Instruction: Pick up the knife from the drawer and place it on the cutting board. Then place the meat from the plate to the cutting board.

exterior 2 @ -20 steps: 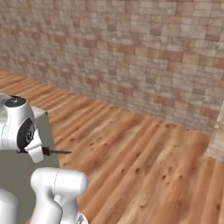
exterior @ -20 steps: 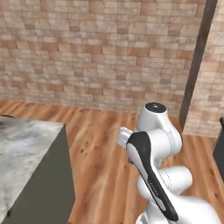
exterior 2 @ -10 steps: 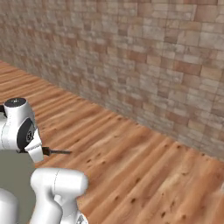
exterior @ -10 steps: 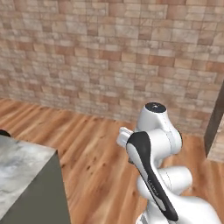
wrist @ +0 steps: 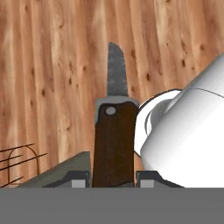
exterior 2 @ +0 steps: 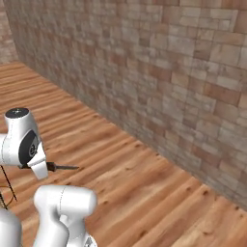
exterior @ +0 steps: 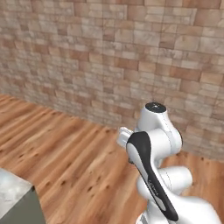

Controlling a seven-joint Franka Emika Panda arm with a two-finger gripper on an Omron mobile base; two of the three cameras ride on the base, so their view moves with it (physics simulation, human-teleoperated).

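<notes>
Right now my pincer [wrist: 112, 183] is clamped on the dark brown handle of the slim kitchen knife [wrist: 114, 131], its thin grey blade pointing out over the wooden plank floor [wrist: 52, 70]. From the right base camera the blade tip [exterior 2: 62, 167] juts sideways from my wrist. I judge the risks to be two: the handle could slide between my fingers during transit, and the jutting blade could snag on the grey stone table corner [exterior: 15, 199].

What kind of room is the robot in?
Probably a kitchen, though little of it shows. There is a brick wall, a wooden plank floor, and the corner of a grey stone-topped counter. The gripper holds a kitchen knife, which fits a kitchen.
</notes>
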